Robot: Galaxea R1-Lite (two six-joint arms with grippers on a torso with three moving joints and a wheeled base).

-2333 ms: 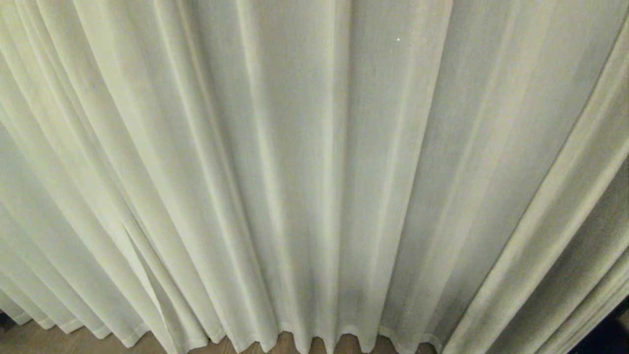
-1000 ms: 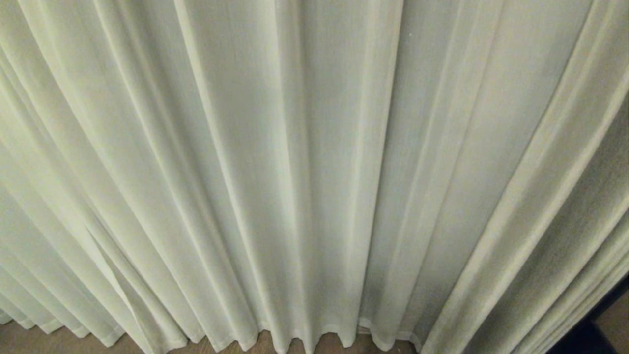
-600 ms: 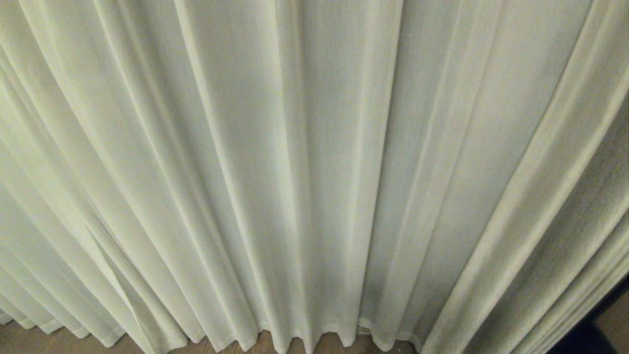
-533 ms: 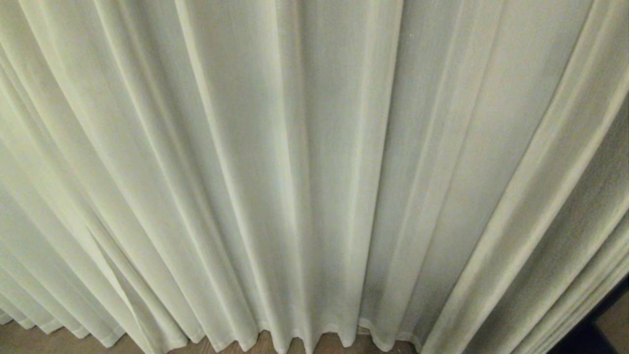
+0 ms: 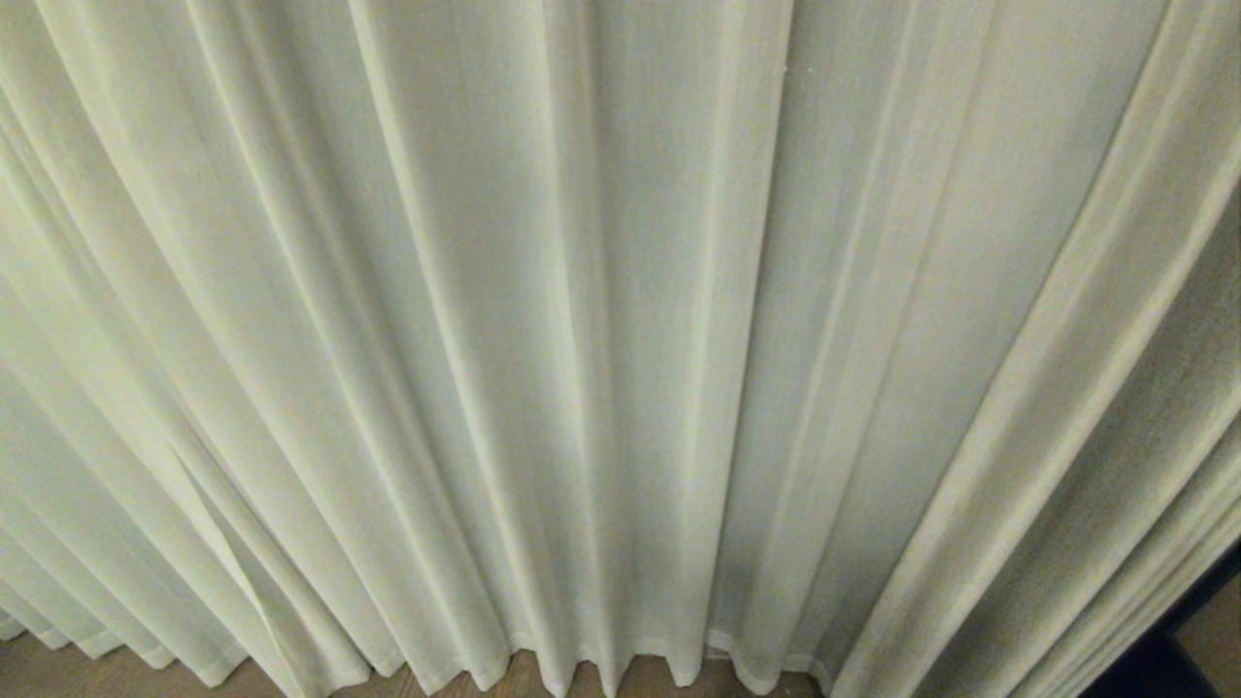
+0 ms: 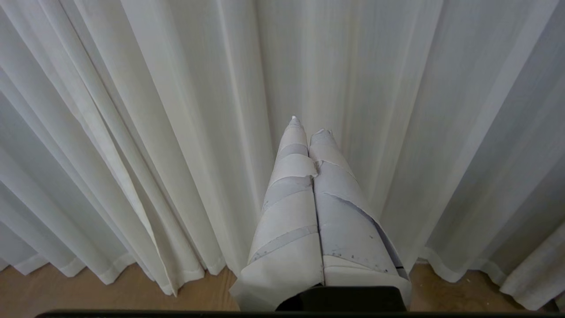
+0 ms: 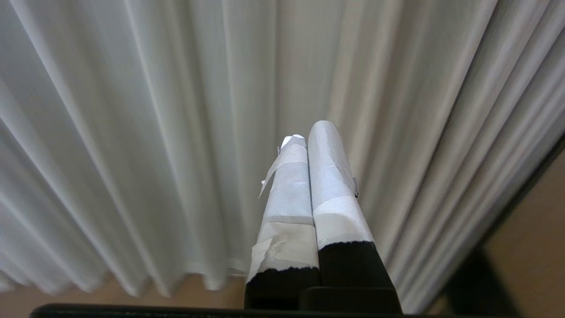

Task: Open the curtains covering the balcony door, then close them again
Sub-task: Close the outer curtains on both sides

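Observation:
The cream-white pleated curtains (image 5: 620, 339) hang shut across the whole head view, their wavy hem just above the floor. The balcony door is hidden behind them. Neither arm shows in the head view. In the left wrist view my left gripper (image 6: 307, 127) is shut, its tape-wrapped fingers pressed together and pointing at the curtains (image 6: 176, 110) without holding any fabric. In the right wrist view my right gripper (image 7: 309, 130) is likewise shut and empty, a short way in front of the curtains (image 7: 154, 132).
Wooden floor (image 5: 116, 679) shows below the hem. A dark upright edge (image 5: 1154, 669) stands at the lower right past the curtains, seen also as a dark edge (image 7: 485, 274) beside a tan wall (image 7: 538, 229).
Between the earliest frame and one second ago the whole head view shifted, the folds sliding left. Since then nothing has visibly moved.

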